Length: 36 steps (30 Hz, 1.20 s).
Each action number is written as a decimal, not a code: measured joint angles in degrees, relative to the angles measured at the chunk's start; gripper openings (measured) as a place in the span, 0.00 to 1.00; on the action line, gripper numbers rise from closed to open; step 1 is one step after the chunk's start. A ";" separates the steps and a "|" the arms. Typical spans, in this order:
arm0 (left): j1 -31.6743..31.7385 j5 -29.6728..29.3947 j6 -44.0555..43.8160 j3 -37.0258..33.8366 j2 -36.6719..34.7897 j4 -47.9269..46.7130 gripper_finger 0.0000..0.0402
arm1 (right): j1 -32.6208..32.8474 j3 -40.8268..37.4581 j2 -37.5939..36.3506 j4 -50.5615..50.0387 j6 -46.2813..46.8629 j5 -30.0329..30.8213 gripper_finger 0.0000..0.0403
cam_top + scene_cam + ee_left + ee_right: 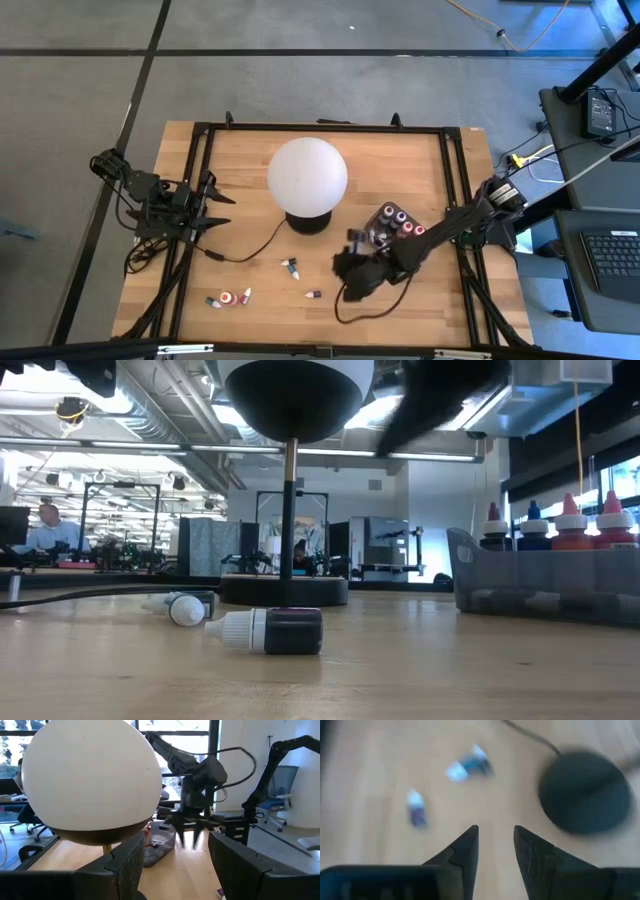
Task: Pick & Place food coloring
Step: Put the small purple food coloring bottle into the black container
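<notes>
The globe lamp [307,175] is standing mid-surface [400,170]. To its right the tray [397,226] is holding upright food coloring bottles [400,217]. In front of the lamp, loose bottles [290,267] are lying scattered toward the left front corner.

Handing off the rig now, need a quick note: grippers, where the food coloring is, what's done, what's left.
Left gripper: open, empty, parked at the table's left edge.
Right gripper: fingers apart with nothing between them, hovering over the table just beside the tray.
Done: at least four bottles stand upright in the tray.
Left: six loose bottles on the wood. Two lie in front of the globe lamp, one is nearer the front edge, and three lie at front left.
Next, probably: right arm takes the nearest loose bottle.
</notes>
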 joint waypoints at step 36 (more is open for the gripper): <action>0.00 0.09 -0.46 -0.01 0.00 -0.05 0.54 | -0.09 -2.86 19.26 31.25 -9.59 -13.16 0.43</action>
